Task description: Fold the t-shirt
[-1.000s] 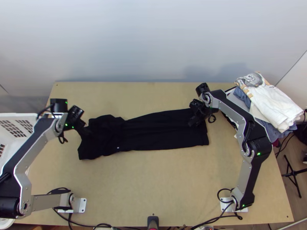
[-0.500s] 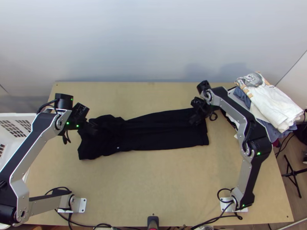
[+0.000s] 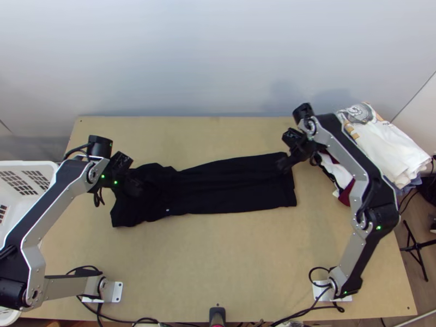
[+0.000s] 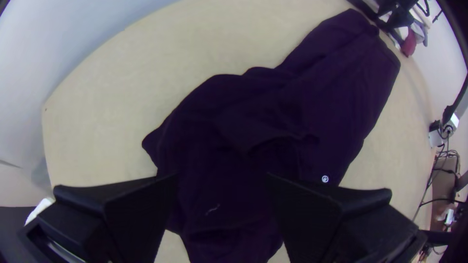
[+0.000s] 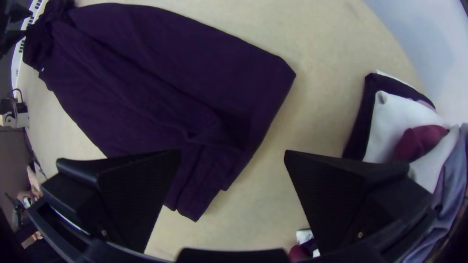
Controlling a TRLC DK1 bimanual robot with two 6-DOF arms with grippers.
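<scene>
One wide-open, empty left gripper (image 4: 220, 178) hangs over the bunched left end of the black t-shirt (image 3: 229, 188); closing there might pinch too few layers and skew the long strip across the table (image 3: 218, 261). Near the far right corner, the right gripper (image 5: 233, 156), also spread wide and empty, could miss the hem or, straying right, snag the clothes pile (image 3: 387, 144).

This looks like a robotics lab, with two mounted arms (image 3: 53, 199) and cables (image 3: 144, 320).
</scene>
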